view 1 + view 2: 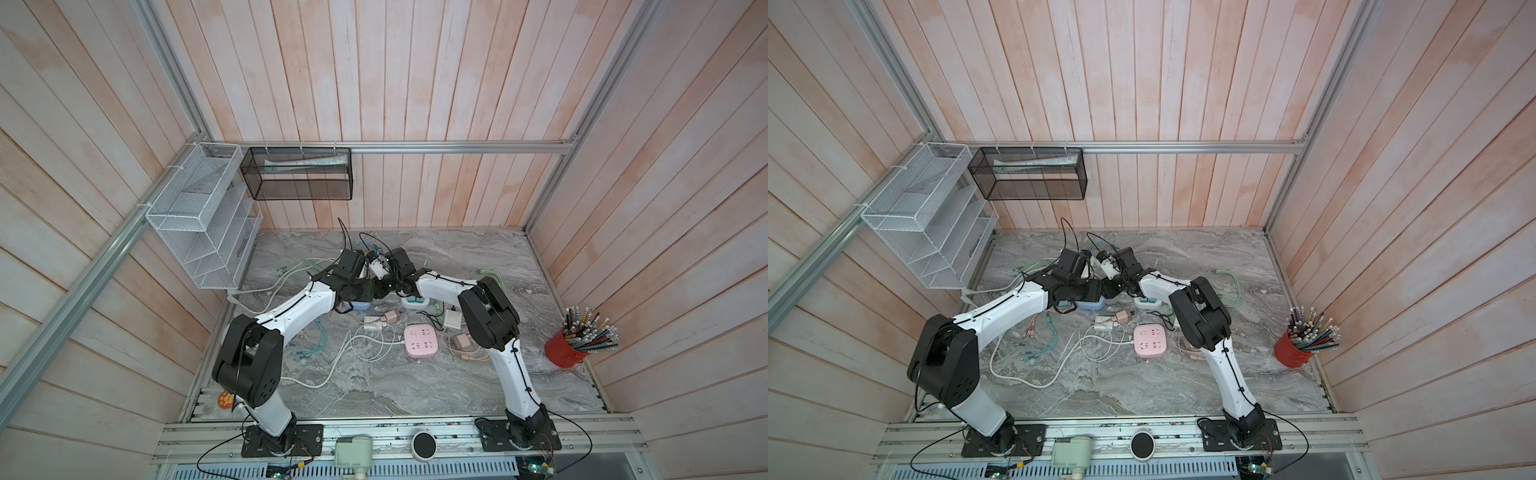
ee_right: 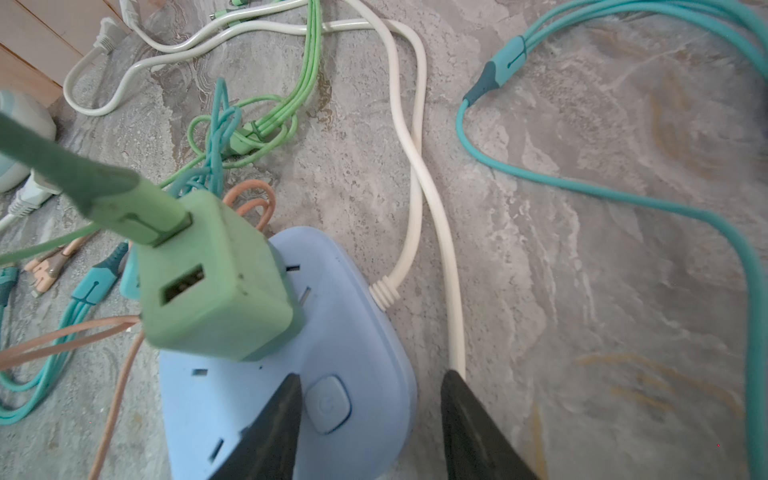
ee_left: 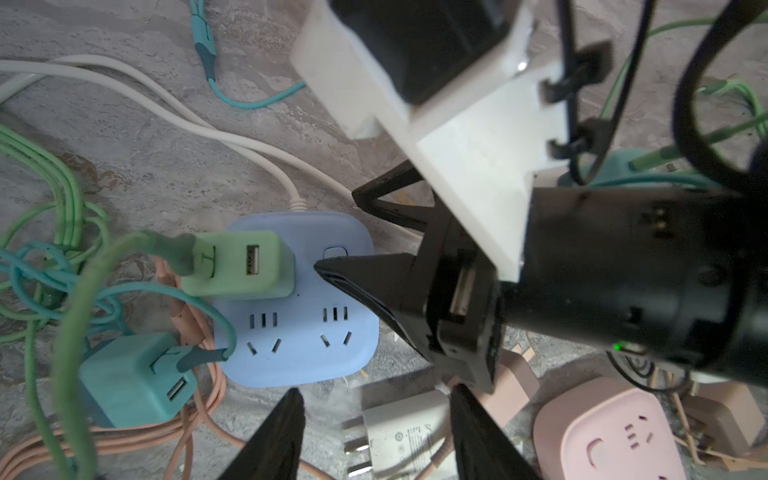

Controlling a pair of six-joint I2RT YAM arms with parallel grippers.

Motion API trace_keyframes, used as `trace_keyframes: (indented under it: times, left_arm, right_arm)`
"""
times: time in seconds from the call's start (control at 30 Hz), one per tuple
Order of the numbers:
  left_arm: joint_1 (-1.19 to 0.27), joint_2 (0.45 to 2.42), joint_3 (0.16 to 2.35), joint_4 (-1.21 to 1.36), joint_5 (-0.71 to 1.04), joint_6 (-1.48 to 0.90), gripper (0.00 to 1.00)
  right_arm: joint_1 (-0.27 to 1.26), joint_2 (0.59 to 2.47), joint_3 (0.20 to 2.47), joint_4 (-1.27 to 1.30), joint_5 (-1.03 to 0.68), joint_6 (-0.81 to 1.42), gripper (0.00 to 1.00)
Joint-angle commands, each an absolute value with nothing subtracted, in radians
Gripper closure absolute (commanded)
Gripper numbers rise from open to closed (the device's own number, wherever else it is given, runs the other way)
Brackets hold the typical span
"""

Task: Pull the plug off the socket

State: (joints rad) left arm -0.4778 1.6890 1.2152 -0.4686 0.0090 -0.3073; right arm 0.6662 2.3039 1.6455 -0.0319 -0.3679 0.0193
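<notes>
In both top views the left arm [image 1: 299, 303] and the right arm [image 1: 444, 286] meet over the blue socket [image 1: 360, 306]. Their wrists cover nearly all of it. Only a pale blue edge shows, and neither the plug nor either pair of jaws can be made out.

In the left wrist view the green plug [image 3: 245, 266] sits in the blue socket's top face, in the outlet beside its button [image 3: 334, 252]. A teal charger [image 3: 129, 382] lies loose just beside the socket. The right gripper [image 3: 338, 230] is part open and holds nothing. One finger lies over the socket's face next to the button and the other is past the socket's edge. Whether it presses down cannot be told. The left gripper [image 3: 376, 392] hangs off the socket's opposite edge, part open and empty, well apart from the plug. Only its fingertips show.

In the right wrist view the plug stands upright in the socket with a green cable [image 2: 62, 166] in its top. Its prongs are hidden.

The step in hand looks like bracing and approach, since the plug is not yet gripped. Next, the left gripper would need to cross the socket, spread wider than the plug's body and close on its sides. It should then draw straight away from the socket's face while the socket is held down.
</notes>
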Motion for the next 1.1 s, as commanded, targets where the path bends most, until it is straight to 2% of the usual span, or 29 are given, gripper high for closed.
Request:
trace_keyframes:
  times: [0.0, 0.73, 1.07]
  left_arm:
    - [-0.453, 1.729, 1.226, -0.438, -0.035, -0.334, 0.41]
    - [-0.399, 1.843, 1.272, -0.393, -0.11, -0.323, 0.36]
    - [-0.393, 1.83, 1.206, -0.386, -0.128, -0.312, 0.36]
  right_arm:
    - [0.646, 2.363, 1.567, -0.231, -0.279, -0.003, 0.49]
    - [0.635, 2.358, 1.56, -0.233, -0.278, -0.002, 0.48]
    - [0.629, 2.358, 1.562, -0.239, -0.273, -0.006, 0.48]
